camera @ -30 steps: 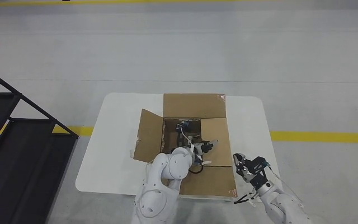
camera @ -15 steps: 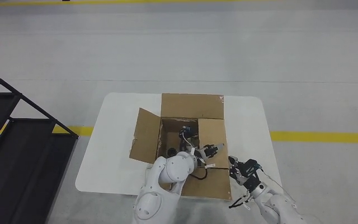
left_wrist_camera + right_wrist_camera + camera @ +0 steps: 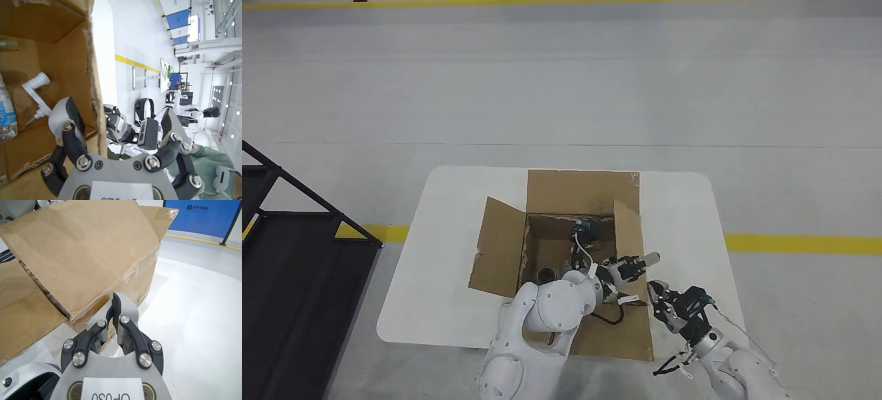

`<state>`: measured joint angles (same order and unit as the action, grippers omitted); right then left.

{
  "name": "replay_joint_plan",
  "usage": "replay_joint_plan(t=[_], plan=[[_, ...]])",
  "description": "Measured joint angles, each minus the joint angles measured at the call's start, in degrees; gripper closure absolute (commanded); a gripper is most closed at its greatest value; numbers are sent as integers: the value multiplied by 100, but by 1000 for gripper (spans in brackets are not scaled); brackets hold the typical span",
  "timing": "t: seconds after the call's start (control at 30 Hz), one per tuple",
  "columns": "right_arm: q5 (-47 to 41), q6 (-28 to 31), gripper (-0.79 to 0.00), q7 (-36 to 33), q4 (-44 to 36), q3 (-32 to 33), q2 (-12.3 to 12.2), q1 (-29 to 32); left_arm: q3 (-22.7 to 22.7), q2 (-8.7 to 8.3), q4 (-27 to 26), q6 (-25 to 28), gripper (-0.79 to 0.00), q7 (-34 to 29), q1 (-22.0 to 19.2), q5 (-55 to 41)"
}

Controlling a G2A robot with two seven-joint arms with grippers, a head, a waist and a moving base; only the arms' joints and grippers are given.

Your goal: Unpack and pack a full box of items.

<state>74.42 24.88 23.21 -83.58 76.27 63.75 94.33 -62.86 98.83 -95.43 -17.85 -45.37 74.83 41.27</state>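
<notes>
Cardboard in the gap: the left end effector point(image 3: 119, 111) sits astride the box's right flap point(image 3: 94, 75). Its fingers are spread apart, one inside the box and one outside, and nothing is clamped.

Right end effector point(image 3: 114, 302): fingers together and empty, low over the white bench point(image 3: 189, 304), just beside the near right corner of the box.

Contents of the cardboard box point(image 3: 582, 188), listed outward from the inner finger:
- white crank handle point(image 3: 36, 89), lying on the box floor just beyond the finger
- clear plastic bottle point(image 3: 5, 113) with a blue label, beside the crank handle and partly cut off by the frame
- brass-coloured metal cylinder point(image 3: 7, 44), farther along toward the far wall, with only one end showing

Box state: it stands near the middle of the bench. The far flap is raised, the left flap is splayed outward, the near flap is folded toward the robot, and the right flap is upright.

Progress, as a judgement: the box is open and the visible items are still inside it. Unpacking looks to be at the flap-clearing stage — lifting every item out, and the whole of the repacking, remain.
</notes>
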Motion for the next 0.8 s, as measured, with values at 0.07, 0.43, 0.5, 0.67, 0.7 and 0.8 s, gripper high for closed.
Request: replay_joint_plan(t=[0.07, 0.43, 0.5, 0.67, 0.7, 0.8], plan=[[-59, -96, -80, 34, -62, 90, -6, 65, 110, 9, 79, 63, -785, 76, -117, -23], [-632, -1168, -249, 232, -540, 1247, -68, 674, 1312, 228, 1332, 595, -785, 553, -1423, 82], [-746, -1279, -256, 232, -651, 1509, -81, 852, 1518, 291, 1671, 686, -785, 658, -1636, 29], [-809, -1331, -252, 140, -868, 2035, -113, 1223, 1890, 402, 2452, 795, -785, 784, -1980, 63], [-790, -1323, -243, 126, -899, 2103, -117, 1279, 1943, 415, 2550, 793, -785, 789, -2011, 93], [-705, -1279, -237, 84, -983, 2271, -126, 1431, 2066, 450, 2758, 759, -785, 766, -2088, 144]])
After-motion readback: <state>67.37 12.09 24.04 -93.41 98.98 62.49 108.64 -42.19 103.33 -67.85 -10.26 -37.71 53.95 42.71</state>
